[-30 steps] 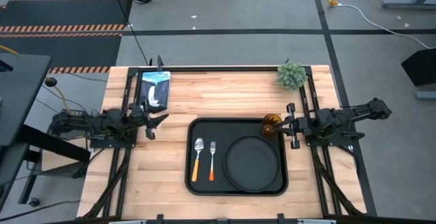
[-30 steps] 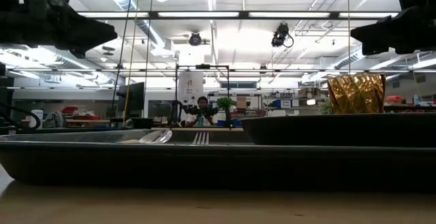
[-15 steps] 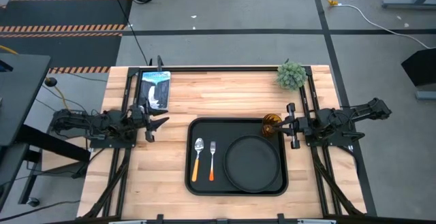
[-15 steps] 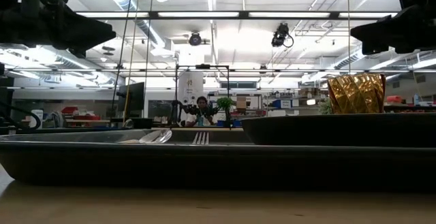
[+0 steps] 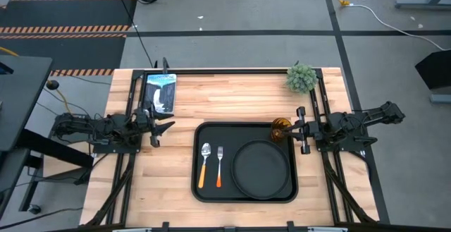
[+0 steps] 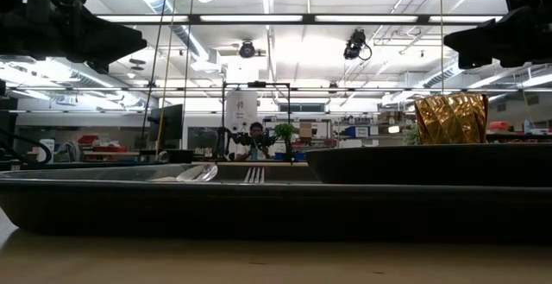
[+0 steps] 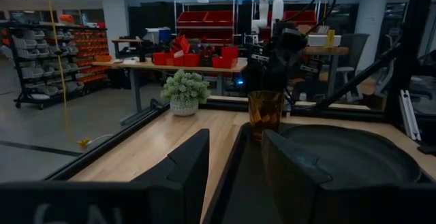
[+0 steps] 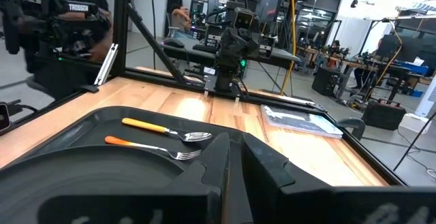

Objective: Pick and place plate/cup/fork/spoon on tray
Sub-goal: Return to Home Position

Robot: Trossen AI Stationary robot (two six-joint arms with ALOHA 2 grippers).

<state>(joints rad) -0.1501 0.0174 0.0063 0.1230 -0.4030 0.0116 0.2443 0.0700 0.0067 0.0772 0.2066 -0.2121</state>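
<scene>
The black rectangular tray [image 5: 201, 137] lies on the wooden table. On it, the round black plate [image 5: 262, 168] lies at the right. The spoon [image 5: 205, 163] and the fork [image 5: 219, 165] lie side by side at the left. The amber cup [image 5: 281, 128] stands upright in the far right corner and also shows in the low view [image 6: 451, 118]. My left gripper [image 5: 158, 130] hovers open and empty, left of the tray; the left wrist view [image 7: 235, 139] shows it too. My right gripper [image 5: 299, 130] is shut and empty, right of the cup and higher than it; it also shows in the right wrist view [image 8: 235, 146].
A small green potted plant [image 5: 301, 78] stands at the far right corner of the table. A blue and white flat object [image 5: 161, 91] lies at the far left. Bare wood lies between the tray and the far edge. A person shows far off in the room [image 6: 256, 137].
My left gripper has stayed in the same place. Nothing on the tray has moved.
</scene>
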